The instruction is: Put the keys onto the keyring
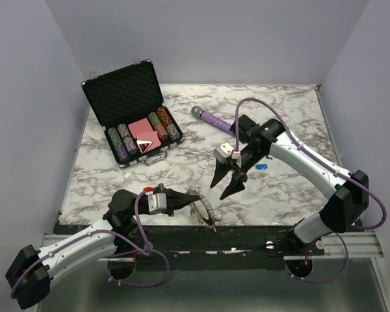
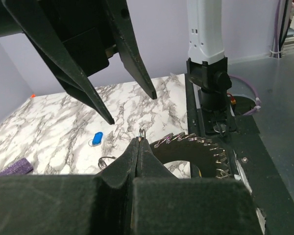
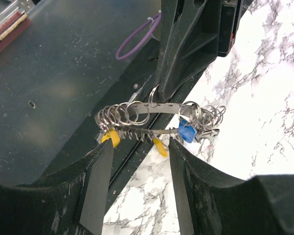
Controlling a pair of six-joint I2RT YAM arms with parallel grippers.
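The keyring (image 3: 154,108) is a silvery toothed band strung with many small rings, with yellow-capped keys (image 3: 111,138) and a blue-capped key (image 3: 187,131) hanging from it. My left gripper (image 2: 139,142) is shut on one small ring of the keyring (image 2: 206,147), holding it up at the table's near edge (image 1: 207,211). My right gripper (image 3: 138,147) stands open just short of the keyring, with nothing between its fingers (image 1: 220,191). Another blue key (image 1: 261,166) lies loose on the marble, also seen as a blue key (image 2: 97,138) in the left wrist view.
An open black case (image 1: 127,110) of poker chips and cards sits at the back left. A purple microphone (image 1: 211,118) lies at the back centre. Small rings hang on the keyring near the left gripper. The dark base rail (image 1: 247,234) runs along the near edge.
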